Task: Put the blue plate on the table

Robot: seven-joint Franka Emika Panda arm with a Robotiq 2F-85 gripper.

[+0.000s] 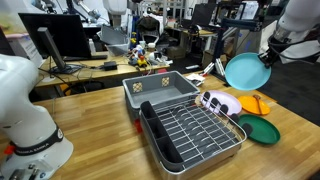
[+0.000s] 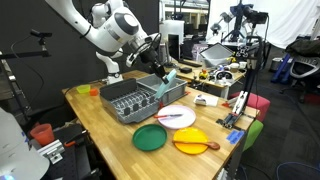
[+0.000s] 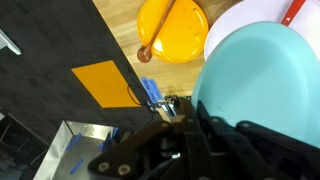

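Turquoise plastic takes up much of the right of the wrist view: the blue plate (image 3: 265, 90), round and plain with a shallow raised rim, is clamped at its edge by the gripper (image 3: 200, 128), whose dark fingers are closed on the rim. Only this view looks down past it to the orange plate (image 3: 173, 28), a wooden spoon (image 3: 160, 28) across it, and to an orange square (image 3: 105, 82) on dark floor past the edge of the table (image 3: 115, 15).

In an exterior view the plate (image 1: 247, 70) faces the camera, tilted and held in the air beside the grey bin (image 1: 160, 90), clear of the wood. In an exterior view it is nearly edge-on, a teal sliver (image 2: 168, 79) at the bin's end under the white arm (image 2: 115, 28).

Beside the bin on the same side lie a white plate (image 2: 177, 116), bearing a red utensil, and the dark green plate (image 2: 151, 137). A wire rack (image 1: 195, 128) sits beside the bin. Beyond the bin, monitors (image 1: 55, 38) stand on desks. No lettering can be read at this size.
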